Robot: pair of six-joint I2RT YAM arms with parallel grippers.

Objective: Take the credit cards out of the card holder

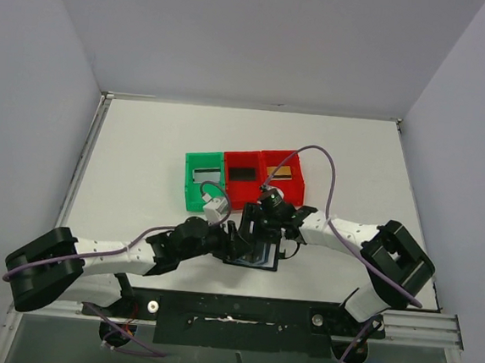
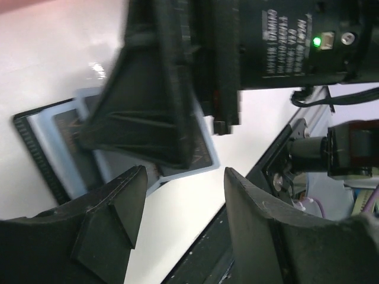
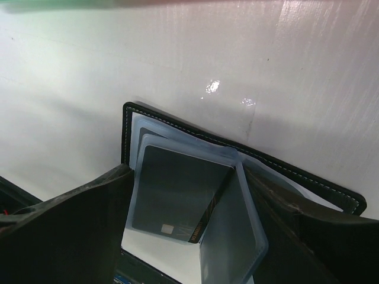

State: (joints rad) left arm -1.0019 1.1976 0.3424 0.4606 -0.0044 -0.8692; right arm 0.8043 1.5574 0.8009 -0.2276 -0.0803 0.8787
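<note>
Right wrist view: card holder (image 3: 195,148) lies open on the white counter (image 3: 177,59) with a dark card (image 3: 174,195) in its clear grey-blue pocket. The right hand (image 3: 189,177) has its fingers spread wide to either side of that pocket; contact cannot be told. Left wrist view: left hand (image 2: 183,183) is spread with nothing between its fingers, raised and just beside the holder's edge, with a right-hand finger over the holder. Top external view: the holder sits near the arm bases between both hands, and behind it stand a green bin (image 1: 188,195) with a silvery-grey card (image 1: 204,176), a red bin (image 1: 235,194) with a black card (image 1: 243,173), and a second red bin (image 1: 297,190) with a gold card (image 1: 283,171).
</note>
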